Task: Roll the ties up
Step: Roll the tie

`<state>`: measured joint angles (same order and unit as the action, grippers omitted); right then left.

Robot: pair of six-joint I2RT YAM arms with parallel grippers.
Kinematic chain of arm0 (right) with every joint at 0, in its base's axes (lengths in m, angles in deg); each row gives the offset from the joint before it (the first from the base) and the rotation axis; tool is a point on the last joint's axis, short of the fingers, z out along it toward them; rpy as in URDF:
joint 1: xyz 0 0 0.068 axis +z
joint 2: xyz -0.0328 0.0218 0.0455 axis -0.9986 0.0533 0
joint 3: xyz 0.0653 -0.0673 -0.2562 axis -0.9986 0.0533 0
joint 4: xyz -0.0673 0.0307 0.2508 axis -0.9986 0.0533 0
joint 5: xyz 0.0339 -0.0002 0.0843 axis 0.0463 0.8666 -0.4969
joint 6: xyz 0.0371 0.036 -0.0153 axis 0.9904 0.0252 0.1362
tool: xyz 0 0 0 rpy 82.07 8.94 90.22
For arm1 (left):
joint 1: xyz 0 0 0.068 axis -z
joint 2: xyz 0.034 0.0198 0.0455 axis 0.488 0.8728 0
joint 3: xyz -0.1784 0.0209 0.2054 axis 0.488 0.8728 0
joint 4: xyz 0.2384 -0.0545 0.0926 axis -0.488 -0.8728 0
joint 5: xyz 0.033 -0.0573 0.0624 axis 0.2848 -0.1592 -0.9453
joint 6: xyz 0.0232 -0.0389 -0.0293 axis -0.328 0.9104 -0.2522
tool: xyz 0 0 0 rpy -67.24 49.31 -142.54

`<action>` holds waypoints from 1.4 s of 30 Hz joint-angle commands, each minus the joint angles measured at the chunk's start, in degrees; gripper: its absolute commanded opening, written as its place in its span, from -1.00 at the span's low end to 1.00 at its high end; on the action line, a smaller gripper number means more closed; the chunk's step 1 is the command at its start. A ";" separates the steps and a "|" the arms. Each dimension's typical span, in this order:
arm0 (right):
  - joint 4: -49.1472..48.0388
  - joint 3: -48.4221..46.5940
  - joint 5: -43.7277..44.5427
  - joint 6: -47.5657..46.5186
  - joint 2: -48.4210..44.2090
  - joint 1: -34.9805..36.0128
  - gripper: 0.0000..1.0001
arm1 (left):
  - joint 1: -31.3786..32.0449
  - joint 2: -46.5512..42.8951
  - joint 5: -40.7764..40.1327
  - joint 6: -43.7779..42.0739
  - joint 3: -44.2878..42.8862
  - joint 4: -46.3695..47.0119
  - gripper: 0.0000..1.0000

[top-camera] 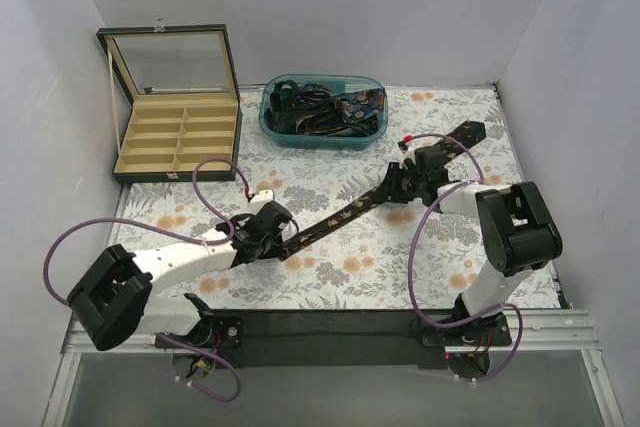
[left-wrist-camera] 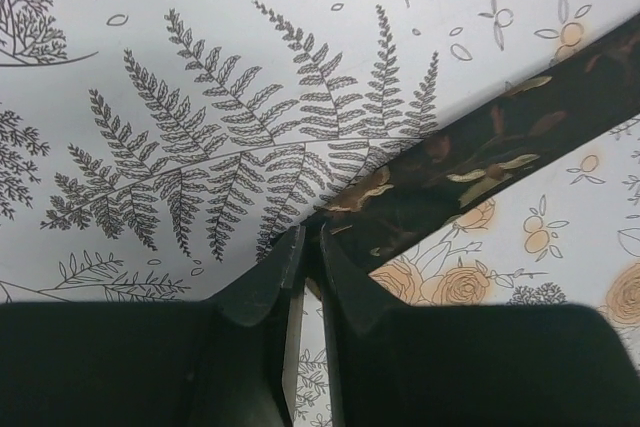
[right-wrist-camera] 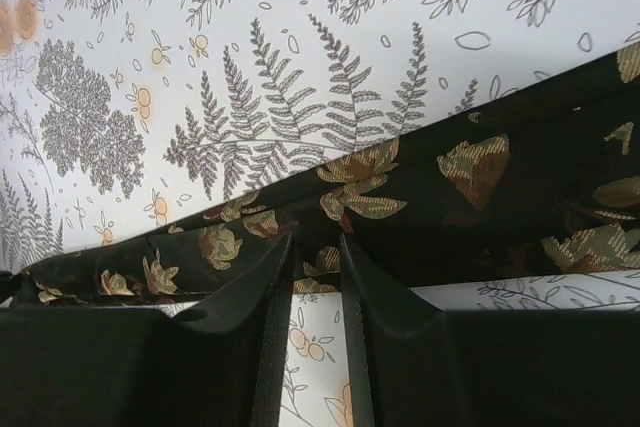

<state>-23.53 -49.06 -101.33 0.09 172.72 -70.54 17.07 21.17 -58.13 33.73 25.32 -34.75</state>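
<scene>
One dark tie (top-camera: 340, 217) with orange-gold leaf patterning lies stretched diagonally across the floral tablecloth, its wider end (top-camera: 466, 134) at the far right. My left gripper (top-camera: 283, 243) is shut on the tie's narrow end; in the left wrist view the jaws (left-wrist-camera: 312, 237) pinch the tip of the tie (left-wrist-camera: 480, 167), which runs up to the right. My right gripper (top-camera: 393, 187) holds the middle stretch. In the right wrist view the gripper (right-wrist-camera: 315, 245) is closed over the near edge of the tie (right-wrist-camera: 450, 207), and the fabric puckers between the fingers.
A blue plastic bin (top-camera: 322, 143) with several more dark ties stands at the back centre. An open compartment box (top-camera: 180, 142) with a glass lid sits at the back left. Purple cables (top-camera: 215, 172) loop above both arms. White walls close in three sides.
</scene>
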 commanded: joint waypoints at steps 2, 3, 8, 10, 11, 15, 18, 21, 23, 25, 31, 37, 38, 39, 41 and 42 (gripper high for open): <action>-1.91 -0.13 1.38 -1.04 2.02 -2.77 -0.45 | -0.23 1.66 0.99 1.56 0.85 0.19 -0.75; -1.91 -0.13 1.46 -1.22 2.10 -2.95 -0.44 | -0.23 2.10 1.16 1.56 0.93 0.19 -0.75; -1.73 -0.22 -0.20 -2.79 -1.05 -3.22 -0.40 | -0.23 0.79 1.52 1.73 0.06 -0.77 -0.70; -1.47 -0.04 -0.12 -3.32 -3.50 -2.70 -0.36 | -0.31 -1.22 1.17 2.17 -0.73 -2.08 -0.61; -0.68 -0.04 0.06 -3.76 -4.39 -2.43 -0.34 | -0.23 -2.02 0.64 2.43 -1.69 -2.70 -0.53; 2.31 -0.57 1.64 -6.49 -8.61 0.38 -0.24 | -0.23 -5.80 -0.68 5.24 -4.16 -6.56 -0.07; 3.54 -0.48 2.69 -7.63 -11.34 3.54 -0.13 | -0.32 -8.43 -0.16 9.98 -4.08 -9.64 0.10; 4.16 -0.04 4.01 -8.60 -13.36 7.05 -0.03 | -0.40 -10.11 0.81 15.78 -2.16 -11.14 0.13; 4.16 -0.13 3.93 -9.56 -13.98 9.69 0.07 | -0.40 -11.24 0.99 19.99 -1.18 -11.93 0.14; 4.24 -0.48 3.66 -10.44 -13.72 12.67 0.19 | -0.40 -12.13 0.55 22.64 0.05 -12.11 0.11; 4.33 -4.34 1.29 -13.69 -10.83 20.31 0.31 | -0.58 -14.24 1.86 31.69 3.56 -8.96 -0.06; 4.60 -7.25 0.94 -15.37 -7.30 25.42 0.31 | -0.58 -11.70 2.83 35.22 4.89 -5.61 -0.09; 4.60 -7.25 0.94 -15.45 -7.04 25.69 0.31 | -0.58 -10.82 2.75 35.48 5.06 -5.35 -0.09; 4.60 -7.51 0.76 -15.63 -6.86 25.87 0.30 | -0.58 -10.46 2.66 35.92 5.24 -4.91 -0.10; 4.60 -7.51 0.32 -16.16 -6.42 26.57 0.31 | -0.75 -9.67 2.75 37.06 6.11 -4.03 -0.12; 4.51 -7.51 0.15 -16.51 -6.33 26.66 0.32 | -0.67 -9.58 3.18 37.06 6.47 -2.37 -0.12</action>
<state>-18.50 -54.31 -100.24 -14.27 165.88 -44.42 16.65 11.19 -55.11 62.42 30.65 -40.38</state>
